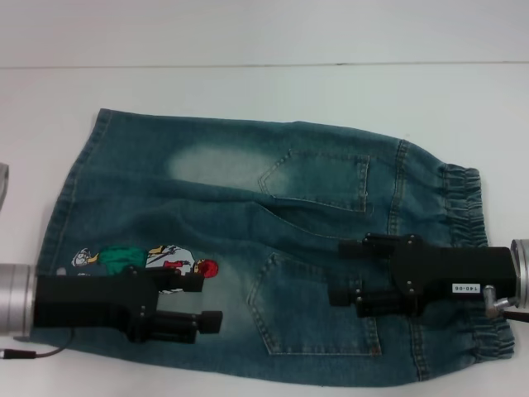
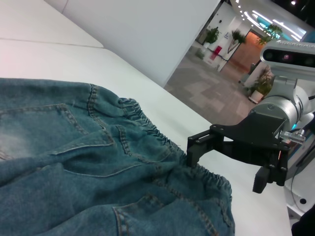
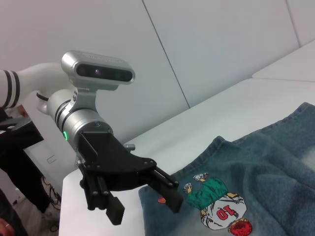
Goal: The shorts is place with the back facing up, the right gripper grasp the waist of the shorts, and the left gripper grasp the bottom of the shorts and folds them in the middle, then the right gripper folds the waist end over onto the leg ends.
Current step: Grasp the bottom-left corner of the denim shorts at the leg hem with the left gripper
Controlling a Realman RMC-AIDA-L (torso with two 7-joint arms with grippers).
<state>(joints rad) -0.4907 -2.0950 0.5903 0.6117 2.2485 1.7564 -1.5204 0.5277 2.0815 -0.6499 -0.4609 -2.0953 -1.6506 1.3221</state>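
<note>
Here the shorts (image 1: 248, 248) are lying spread flat on the white table (image 1: 248, 91), back side up, with both patch pockets showing. Everything else is best placed against them. The ruffled elastic waist (image 1: 463, 240) is sitting at their right end, and the leg ends (image 1: 70, 223) are lying at their left end, beside the embroidered cartoon player (image 1: 140, 258).

The left gripper (image 1: 213, 302) is hovering over the near-left part of the shorts, just beside the cartoon player, its fingers spread apart and pointing toward the waist. It is pinching nothing. In the right wrist view the same gripper (image 3: 145, 206) is hanging at the hem corner of the shorts, with the number 10 on the player (image 3: 216, 204) readable just past it.

The right gripper (image 1: 340, 271) is reaching in over the waist end, above the nearer back pocket (image 1: 318, 306), its fingers likewise held apart and closed on no fabric. The left wrist view is showing it (image 2: 224, 164) at the elastic band (image 2: 162, 140), one finger low beside the gathered cloth.
</note>
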